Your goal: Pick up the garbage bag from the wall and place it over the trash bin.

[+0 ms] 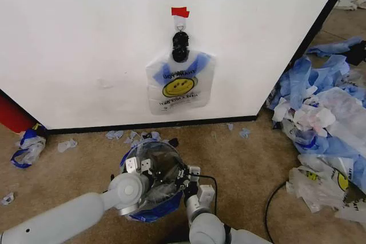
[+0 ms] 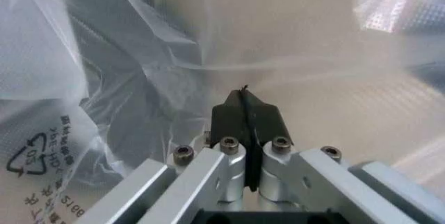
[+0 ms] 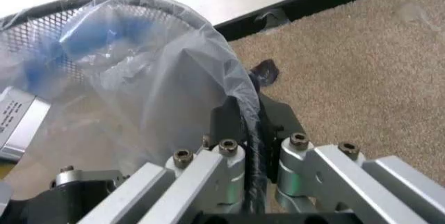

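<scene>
While a thin translucent white smiley-print garbage bag hangs clipped on the plain white wall ahead, both grippers work on a clear liner at the black wire-mesh trash bin: left gripper inside it, right gripper clamping bag and rim, seemingly to spread it open.

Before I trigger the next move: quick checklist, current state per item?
1. Right claw gripping the trash bin rim: ok, clamped on the rim with film over it.
2. Left claw holding film: cannot tell; it is shut inside the liner bag.
3. Liner bag over the rim: ok beside the right claw; all round, cannot tell.
4. Trash bin upright on the carpet: ok.
5. Wall clip emptied: not ok; a smiley bag hangs from the black clip.
</scene>
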Available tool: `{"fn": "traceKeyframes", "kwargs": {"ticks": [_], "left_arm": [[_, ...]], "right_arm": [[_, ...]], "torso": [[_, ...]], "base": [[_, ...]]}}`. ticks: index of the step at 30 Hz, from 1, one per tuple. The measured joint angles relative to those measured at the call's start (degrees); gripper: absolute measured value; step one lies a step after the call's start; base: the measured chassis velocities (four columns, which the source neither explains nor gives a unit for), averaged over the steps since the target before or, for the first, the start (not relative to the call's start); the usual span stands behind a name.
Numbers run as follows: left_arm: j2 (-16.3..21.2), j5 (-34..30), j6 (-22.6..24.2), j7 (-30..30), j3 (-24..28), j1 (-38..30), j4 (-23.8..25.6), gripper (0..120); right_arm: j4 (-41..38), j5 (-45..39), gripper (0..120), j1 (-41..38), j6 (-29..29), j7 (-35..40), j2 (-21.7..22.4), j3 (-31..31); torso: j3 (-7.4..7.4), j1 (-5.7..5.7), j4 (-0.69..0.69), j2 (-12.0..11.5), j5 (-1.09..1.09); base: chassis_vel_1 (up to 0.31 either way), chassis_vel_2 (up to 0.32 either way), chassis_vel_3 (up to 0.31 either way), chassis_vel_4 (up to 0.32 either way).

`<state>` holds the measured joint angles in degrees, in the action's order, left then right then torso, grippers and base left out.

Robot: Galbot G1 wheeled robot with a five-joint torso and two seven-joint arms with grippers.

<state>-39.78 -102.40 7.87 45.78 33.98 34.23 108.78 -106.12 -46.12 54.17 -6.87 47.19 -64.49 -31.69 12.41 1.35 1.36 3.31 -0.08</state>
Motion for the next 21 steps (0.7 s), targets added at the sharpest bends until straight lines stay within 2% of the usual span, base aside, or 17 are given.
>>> {"fn": "traceKeyframes", "kwargs": {"ticks": [4,8,11,21], "left_arm": [[0.43,0.0,0.02,0.11,0.07,-0.15,0.38,0],[2.38,-0.02,-0.01,0.3,-0.02,-0.88,2.22,0],[4.66,-0.29,-0.04,0.59,-0.97,-1.32,4.26,0],[7.48,-0.51,-0.04,0.75,-4.05,0.71,7.83,0]], "right_arm": [[0.09,-0.07,1,-0.16,0.0,-0.05,0.01,-0.1],[0.31,-0.08,1,-0.3,0.08,-0.17,0.14,-0.19],[0.33,-0.02,1,-0.48,0.33,-0.03,0.17,-0.48],[-0.76,-0.45,1,-1.97,1.43,1.17,0.41,-1.44]], "torso": [[0.0,0.0,0.0,0.0,0.0],[0.0,0.0,0.0,0.0,0.0],[0.0,0.0,-0.01,0.0,0.01],[0.01,0.0,-0.02,0.0,-0.01]], "base": [[0.0,0.0,0.0,0.0],[0.0,0.0,0.0,0.0],[0.0,0.0,0.0,0.0],[0.0,0.0,0.0,0.0]]}}
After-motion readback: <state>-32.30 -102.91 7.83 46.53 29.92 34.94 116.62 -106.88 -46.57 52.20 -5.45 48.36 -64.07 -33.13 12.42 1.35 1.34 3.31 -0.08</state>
